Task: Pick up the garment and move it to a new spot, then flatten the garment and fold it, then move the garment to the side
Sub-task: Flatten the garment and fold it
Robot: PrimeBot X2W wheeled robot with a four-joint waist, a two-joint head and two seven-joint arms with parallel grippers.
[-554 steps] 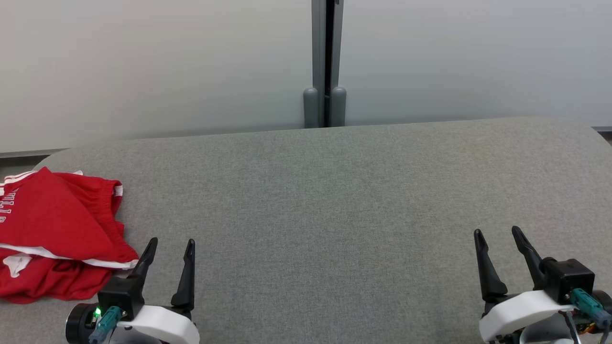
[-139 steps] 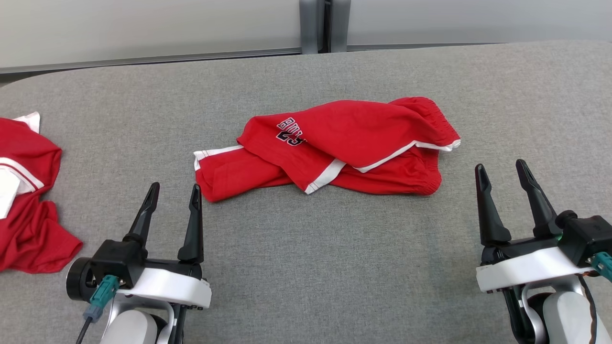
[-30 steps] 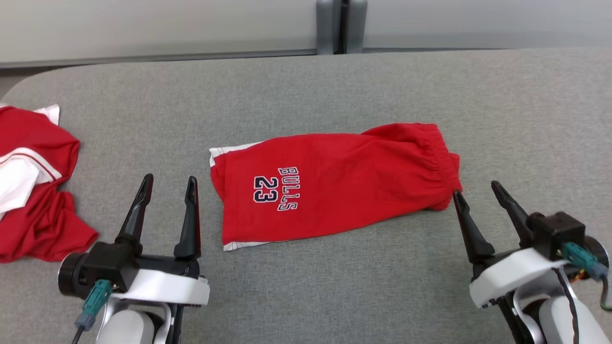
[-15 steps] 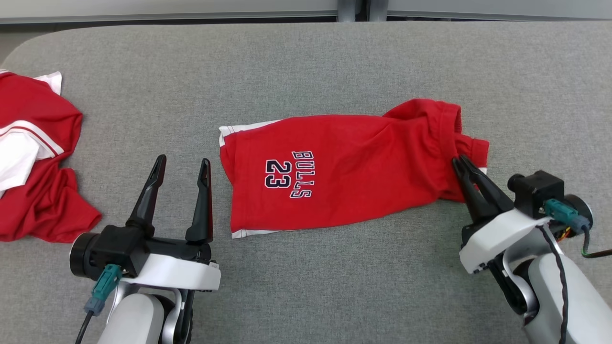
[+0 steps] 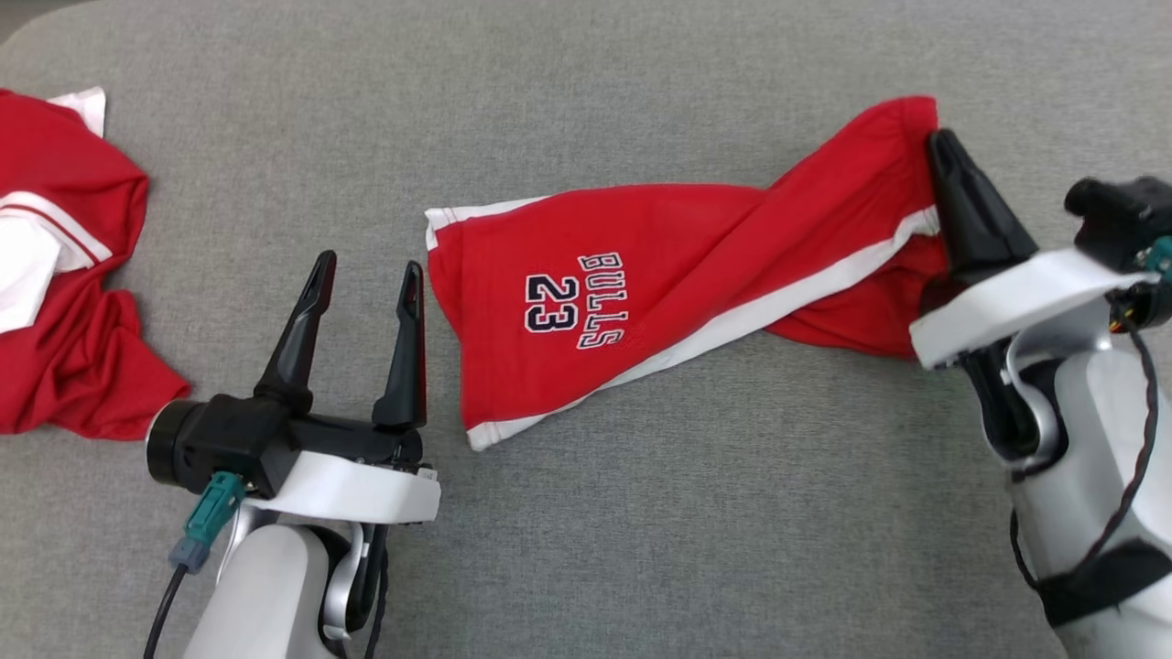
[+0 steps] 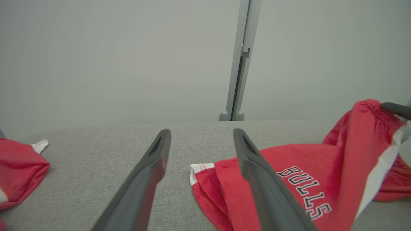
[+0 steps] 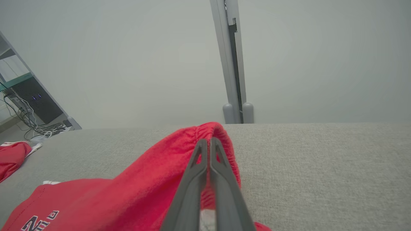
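Right hand [image 5: 940, 139] clamps shorts [image 5: 641, 275] waistband [image 7: 210, 127], seemingly lifted; left hand [image 5: 366, 270] spread near hem [image 5: 476, 210]; table [image 5: 659, 531] wide.

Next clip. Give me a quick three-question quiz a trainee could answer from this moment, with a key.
1. True or false: the right gripper is shut on the waistband end of the red shorts.
2. The left gripper is: A) shut on the leg hem; B) open, beside the leg hem; C) shut on the waistband.
3. Fill in: the number printed on the shorts is ___.
Key: 1 true; 2 B; 3 23.
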